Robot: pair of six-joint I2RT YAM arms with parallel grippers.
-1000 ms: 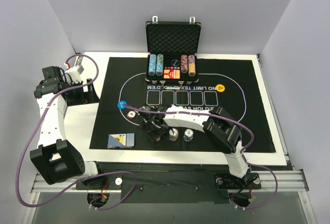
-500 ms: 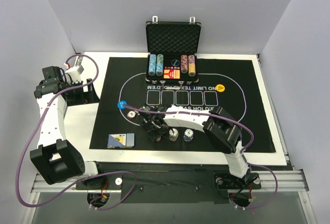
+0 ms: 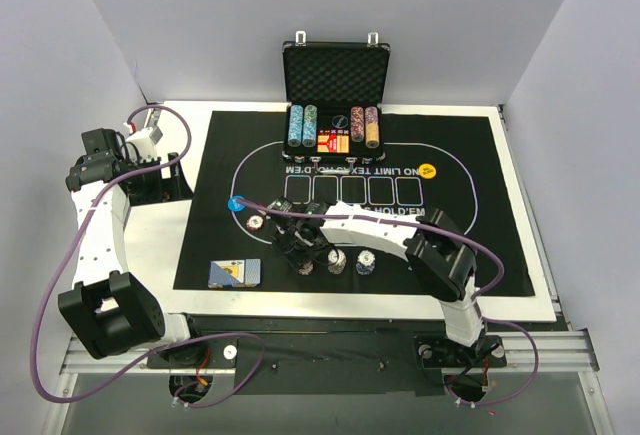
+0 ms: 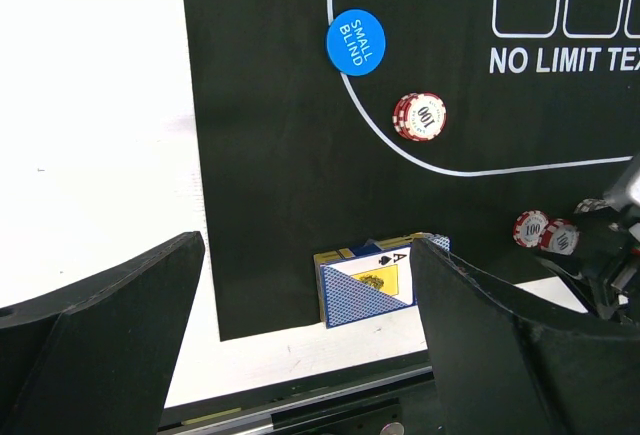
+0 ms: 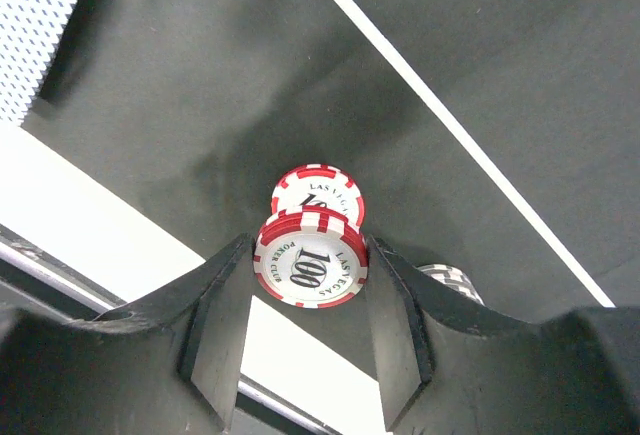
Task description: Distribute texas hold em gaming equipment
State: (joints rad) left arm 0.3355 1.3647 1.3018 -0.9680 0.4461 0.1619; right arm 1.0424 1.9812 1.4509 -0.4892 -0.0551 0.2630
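Right jaws clamp a red chip stack (image 5: pixel 311 267), half hiding another chip (image 5: pixel 318 192). Left jaws gape empty, covering a corner of the cards (image 4: pixel 362 291).

The right gripper (image 3: pixel 302 253) is low over a small chip stack (image 3: pixel 304 268), between the card deck (image 3: pixel 235 272), left, and 2 chip piles (image 3: pixel 338 260).

White counter, black mat over it

The counter (image 3: pixel 155 245) is a flat white board. A black mat (image 3: pixel 470 245) (white lettering and an oval line printed on it) lies flat over most of it, leaving white strips at the left, right and near sides. An open black case (image 3: pixel 335 75) stands at the far middle, at the mat's far border.
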